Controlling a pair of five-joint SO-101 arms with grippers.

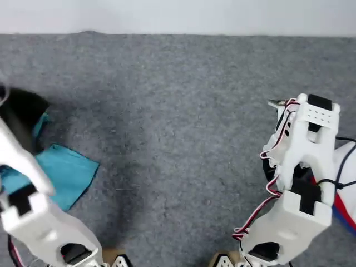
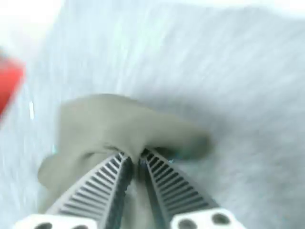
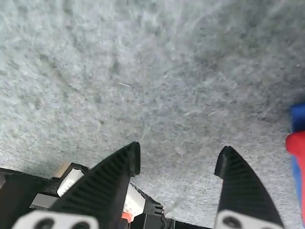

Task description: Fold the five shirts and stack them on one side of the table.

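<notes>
My left gripper (image 2: 136, 160) is shut on a fold of an olive-grey shirt (image 2: 124, 124), which hangs bunched from its fingertips over the grey carpeted table (image 2: 228, 71). In the high view the left arm (image 1: 33, 200) runs up along the table's left edge, beside a teal shirt (image 1: 67, 172) lying flat there. My right gripper (image 3: 181, 155) stands open above bare carpet with nothing between its fingers. A red and blue shirt (image 3: 298, 143) lies next to it, and its red and blue cloth (image 1: 344, 208) also peeks out under the right arm (image 1: 303, 167).
Grey carpet (image 1: 183, 122) covers the whole table, and its middle and far part lie open between the two arms. A pale wall (image 1: 178, 16) borders the far edge. A red patch (image 2: 9, 81) sits at the edge of the left wrist view.
</notes>
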